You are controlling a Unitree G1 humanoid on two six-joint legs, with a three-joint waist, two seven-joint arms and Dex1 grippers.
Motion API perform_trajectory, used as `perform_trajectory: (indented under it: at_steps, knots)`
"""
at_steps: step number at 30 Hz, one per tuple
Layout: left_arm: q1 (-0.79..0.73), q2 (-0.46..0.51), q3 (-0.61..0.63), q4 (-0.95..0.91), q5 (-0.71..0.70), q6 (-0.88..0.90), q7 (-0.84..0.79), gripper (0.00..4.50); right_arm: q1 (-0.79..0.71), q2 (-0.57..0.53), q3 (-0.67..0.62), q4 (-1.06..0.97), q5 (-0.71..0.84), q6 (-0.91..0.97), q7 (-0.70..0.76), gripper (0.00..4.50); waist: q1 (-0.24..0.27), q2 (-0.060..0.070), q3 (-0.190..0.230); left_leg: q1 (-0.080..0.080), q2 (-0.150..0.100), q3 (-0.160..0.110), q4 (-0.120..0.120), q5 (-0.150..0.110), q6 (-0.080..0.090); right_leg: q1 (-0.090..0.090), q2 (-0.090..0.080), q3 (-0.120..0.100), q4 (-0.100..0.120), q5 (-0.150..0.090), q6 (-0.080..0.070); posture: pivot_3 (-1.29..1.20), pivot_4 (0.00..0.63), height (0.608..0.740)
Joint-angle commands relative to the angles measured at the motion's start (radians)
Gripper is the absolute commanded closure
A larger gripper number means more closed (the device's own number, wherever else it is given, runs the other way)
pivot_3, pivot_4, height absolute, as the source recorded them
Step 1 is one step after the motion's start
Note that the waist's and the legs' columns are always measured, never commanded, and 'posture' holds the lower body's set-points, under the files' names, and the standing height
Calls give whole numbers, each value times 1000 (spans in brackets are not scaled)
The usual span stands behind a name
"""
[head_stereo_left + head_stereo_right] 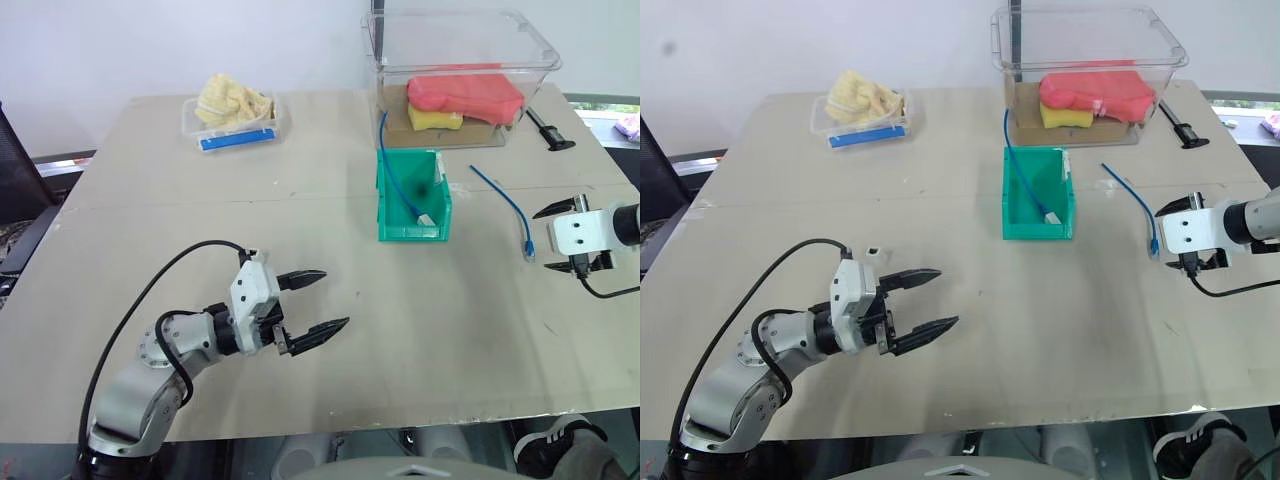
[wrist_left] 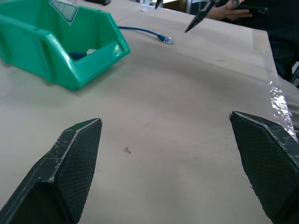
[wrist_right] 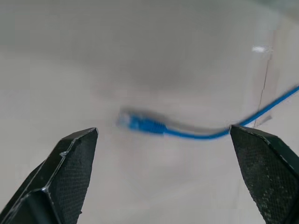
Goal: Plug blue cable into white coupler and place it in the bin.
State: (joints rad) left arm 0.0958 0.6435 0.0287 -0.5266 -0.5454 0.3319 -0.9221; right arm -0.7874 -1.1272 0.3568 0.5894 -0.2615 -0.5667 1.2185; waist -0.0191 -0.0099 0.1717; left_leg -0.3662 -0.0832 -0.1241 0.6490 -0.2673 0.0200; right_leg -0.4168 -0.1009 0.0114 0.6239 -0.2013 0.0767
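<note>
The green bin (image 1: 412, 195) stands mid-table. In it lies one blue cable (image 1: 396, 170) with a small white piece (image 1: 425, 218) at its near end. A second blue cable (image 1: 505, 205) lies on the table right of the bin, its plug (image 3: 142, 125) toward me. My right gripper (image 1: 542, 240) hangs open just above that plug, which shows between its fingers (image 3: 70, 163) in the right wrist view. A tiny white coupler (image 1: 872, 252) sits on the table just behind my left gripper (image 1: 333, 298), which is open and empty at the near left.
A large clear tub (image 1: 460, 60) with red and yellow pads stands behind the bin. A shallow clear tray (image 1: 232, 120) with yellowish cloth sits at the back left. A black tool (image 1: 548, 130) lies right of the tub. A person's shoe (image 1: 555, 440) shows past the near right edge.
</note>
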Motion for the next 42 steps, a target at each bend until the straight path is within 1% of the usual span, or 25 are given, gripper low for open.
perform_trajectory:
  at_steps: [1, 3, 5, 6, 7, 8, 15, 17, 18, 19, 21, 22, 23, 26, 29, 30, 31, 32, 33, 34, 36, 37, 38, 40, 42]
  knots:
    - [8, 10, 4, -8, 2, -45, -37, 6, -139, 38, 86, 163, -159, -180, 1, 25, 0, -1, 1, 0, 0, 1, 0, 0, 0, 0, 0, 1, 0, 0, 0, 0, 150, 740]
    - [12, 8, 5, -5, 4, -51, -43, 6, -223, 70, 147, 254, -258, -282, -43, 25, 2, -1, 1, 1, 0, 3, -1, 1, -2, 0, 0, 3, 0, 0, 0, 0, 150, 740]
    - [12, 5, 4, -4, 6, -53, -45, 0, -293, 116, 201, 334, -352, -346, -111, 543, 2, -2, 1, 1, 0, 4, -1, 1, -2, 0, 0, 4, 0, 0, 0, 0, 150, 740]
    - [13, 3, 3, -4, 7, -55, -44, 0, -316, 133, 223, 365, -387, -369, -136, 660, 1, -2, 1, 1, 0, 4, -1, 1, -2, 0, 0, 5, 0, 0, 0, 0, 150, 740]
    - [14, 1, 2, -5, 9, -57, -43, 0, -336, 147, 250, 391, -430, -392, -170, 1201, 1, -2, 1, 1, 0, 3, -1, 1, -2, -1, 0, 6, 0, 0, 0, 0, 150, 740]
    - [17, 0, 2, -6, 10, -58, -42, 0, -352, 158, 272, 413, -466, -414, -198, 1583, 2, -2, 1, 2, 0, 3, -1, 1, -2, -1, 0, 6, 0, 0, 0, 0, 150, 740]
    - [37, 0, 6, -10, 16, -68, -38, 0, -441, 222, 409, 533, -666, -474, -329, 1583, 4, -2, 1, 1, 0, 3, -1, 1, -2, -2, 1, 8, 0, 0, 0, 0, 150, 740]
    - [40, -1, 6, -9, 17, -72, -37, 0, -445, 240, 443, 559, -706, -478, -360, 2114, 2, -2, 1, 2, 0, 3, -1, 1, -2, -2, 1, 8, 0, 0, 0, 0, 150, 740]
    - [42, -1, 6, -10, 18, -73, -36, 0, -445, 247, 456, 572, -722, -479, -379, 2307, 1, -3, 1, 3, 0, 3, -1, 1, -2, -2, 1, 9, 0, 0, 0, 0, 150, 740]
    - [43, -2, 5, -10, 19, -75, -34, 0, -445, 253, 468, 582, -736, -482, -398, 2765, 1, -5, 0, 4, 0, 3, -1, 1, -2, -1, 2, 9, 1, 0, -1, 0, 150, 740]
    - [46, -3, 4, -11, 20, -77, -30, 0, -439, 262, 467, 601, -731, -490, -414, 3774, 0, -9, -3, 5, 0, 3, -1, 0, -2, 0, 2, 9, 1, 0, -1, 0, 150, 740]
    - [49, -5, 4, -10, 21, -79, -29, 0, -433, 268, 453, 612, -714, -487, -415, 4203, -1, -10, -3, 5, 0, 2, 0, 0, -2, 1, 2, 9, 1, 1, -1, 0, 150, 740]
    - [51, -6, 3, -8, 22, -81, -28, 0, -430, 271, 444, 620, -702, -484, -417, 4370, -1, -10, -3, 6, 0, 2, 0, 0, -2, 1, 3, 9, 1, 2, -1, 0, 150, 740]
    - [54, -15, -6, 0, 31, -91, -27, 0, -407, 274, 381, 653, -612, -472, -352, 4370, -5, -11, -3, 7, 1, 2, 1, -1, 1, 2, 5, 11, 1, 4, -4, 0, 150, 740]
    - [39, -24, -13, 11, 35, -90, -27, 0, -358, 291, 239, 659, -389, -424, -124, 4370, -11, -11, -3, 8, 6, 3, 1, -1, 2, 4, 8, 10, 1, 5, -6, 0, 150, 740]
    - [34, -25, -14, 16, 35, -90, -28, 0, -331, 300, 185, 625, -290, -375, -20, 4370, -15, -11, -3, 8, 7, 3, 1, -1, 2, 4, 10, 10, 1, 6, -6, 0, 150, 740]
    - [28, -26, -15, 23, 37, -92, -30, 0, -261, 304, 120, 460, -123, -198, 128, 4370, -17, -11, -3, 8, 10, 3, 1, -1, 1, 4, 12, 10, 0, 8, -6, 0, 150, 740]
    - [21, -27, -18, 33, 40, -95, -31, 0, -175, 297, 68, 229, 42, 34, 243, 4370, -19, -11, -3, 9, 13, 3, 0, -2, 1, 5, 14, 10, -1, 9, -7, 0, 150, 740]
    - [16, -27, -20, 44, 47, -102, -32, 0, -99, 286, 29, 13, 154, 261, 315, 4370, -22, -11, -3, 8, 15, 2, 1, -2, 1, 5, 15, 10, -1, 9, -7, 0, 150, 740]
    - [12, -29, -23, 56, 54, -109, -33, 0, -33, 274, 9, -191, 201, 474, 342, 4370, -23, -10, -3, 9, 16, 3, 1, -3, 1, 4, 16, 11, -1, 10, -8, 0, 150, 740]
    - [2, -29, -32, 84, 79, -121, -28, 0, 58, 279, 2, -510, 209, 807, 321, 4370, -23, -3, -2, 8, 18, 2, 0, -4, -1, 2, 18, 11, -1, 9, -8, 0, 150, 740]
    - [-3, -29, -35, 97, 90, -129, -27, 0, 85, 288, 5, -623, 211, 934, 305, 4370, -20, 0, -2, 6, 18, 2, 1, -4, -1, -2, 18, 11, 1, 9, -8, 0, 150, 740]
    - [-12, -32, -40, 112, 103, -137, -23, 0, 101, 323, 29, -724, 198, 1063, 272, 4370, -18, 1, -2, 3, 18, 2, 0, -4, -1, -5, 18, 11, 2, 10, -8, 0, 150, 740]
    - [-29, -33, -48, 138, 120, -148, -26, 0, 102, 398, 108, -834, 147, 1224, 213, 4370, -14, 0, -2, 2, 18, 2, 1, -4, -1, -6, 18, 11, 1, 10, -8, 0, 150, 740]
    - [-44, -27, -54, 156, 149, -156, -22, 0, 79, 486, 197, -858, 88, 1308, 147, 4370, -9, -3, -4, 3, 18, 2, 1, -4, -1, -5, 18, 10, 1, 10, -8, 0, 150, 740]
